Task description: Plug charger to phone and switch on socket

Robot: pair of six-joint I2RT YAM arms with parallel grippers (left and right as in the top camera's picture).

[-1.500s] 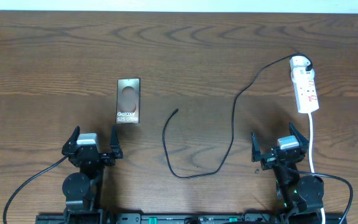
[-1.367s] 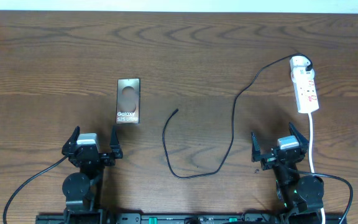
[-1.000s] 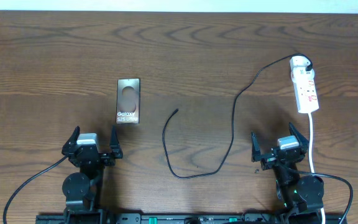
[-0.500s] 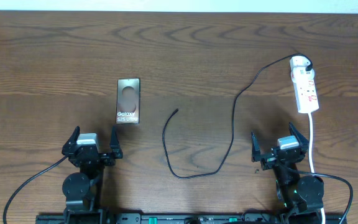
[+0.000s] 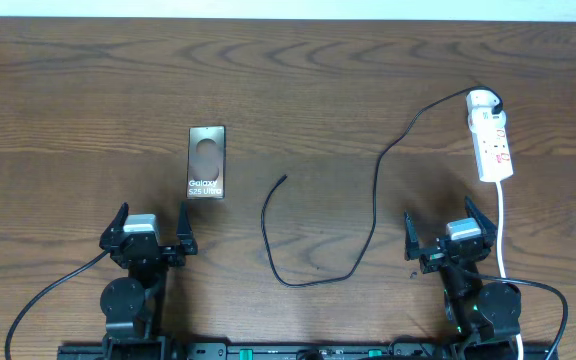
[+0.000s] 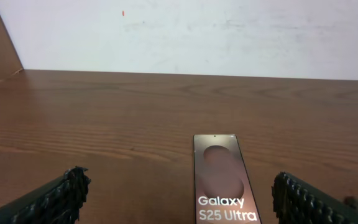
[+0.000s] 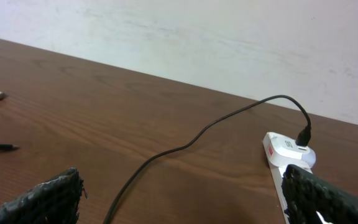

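Observation:
The phone [image 5: 207, 162] lies face up on the wooden table, left of centre, printed "Galaxy S25 Ultra"; it also shows in the left wrist view [image 6: 221, 180], just ahead of the fingers. The charger, a thin black cable [image 5: 373, 200], loops across the middle; its connector tip [image 5: 283, 179] lies free right of the phone and its black plug [image 5: 492, 101] sits in the socket [image 5: 491, 140], a white power strip at the right, also seen in the right wrist view [image 7: 284, 152]. My left gripper [image 5: 151, 231] is open and empty below the phone. My right gripper [image 5: 447, 234] is open and empty below the socket.
The socket's thick white cord [image 5: 502, 225] runs down past my right gripper toward the front edge. A white wall [image 6: 185, 34] stands behind the table's far edge.

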